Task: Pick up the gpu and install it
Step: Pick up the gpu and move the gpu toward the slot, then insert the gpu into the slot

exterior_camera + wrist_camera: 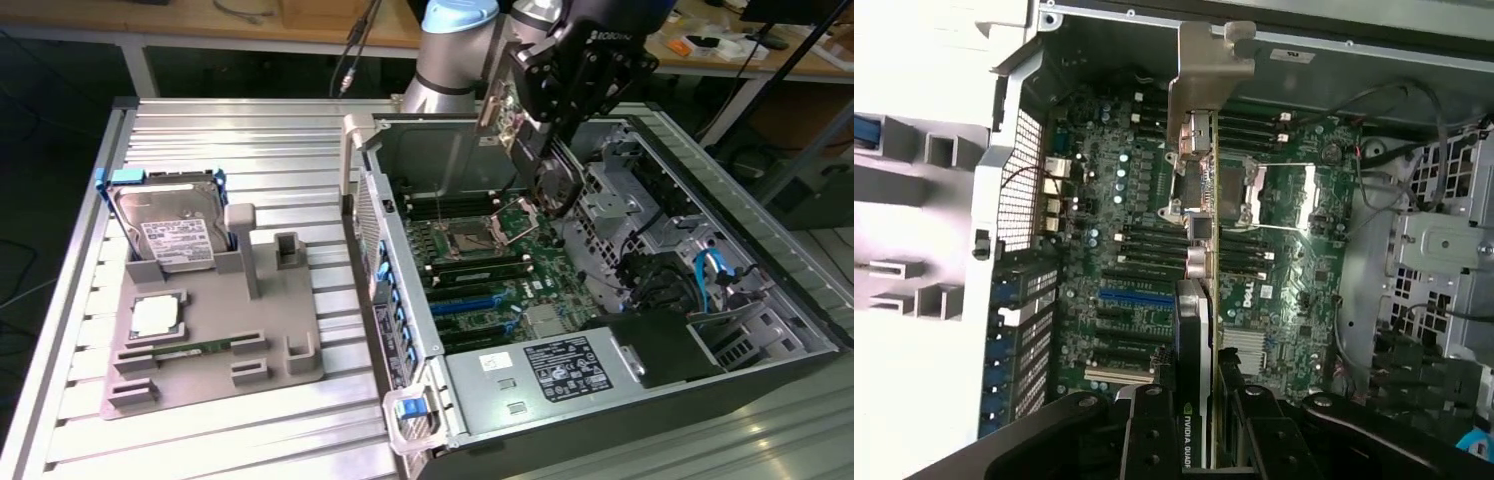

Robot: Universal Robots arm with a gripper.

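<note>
exterior view is showing the claw [541,150] hanging over the open case [400,330] and pinching the gpu [550,190], so the pickup part is looking done. the card is hanging in the air above the board [467,270], apparently not touching it, so the install half is looking not yet done.

wrist view is looking down the gpu [1194,340] edge-on, with the claw [1199,440] clamping it from both sides and its bracket [1206,70] sticking out at the far end, near the case wall. the hard drive [167,225] is sitting on the tray [214,350] outside the case, well apart from all this.

hard to make out: the connector edge is hiding under the card itself, which slot [1134,297] it's lining up with is anyone's guess, and the claw is covering a good part of the card in the exterior view.
</note>
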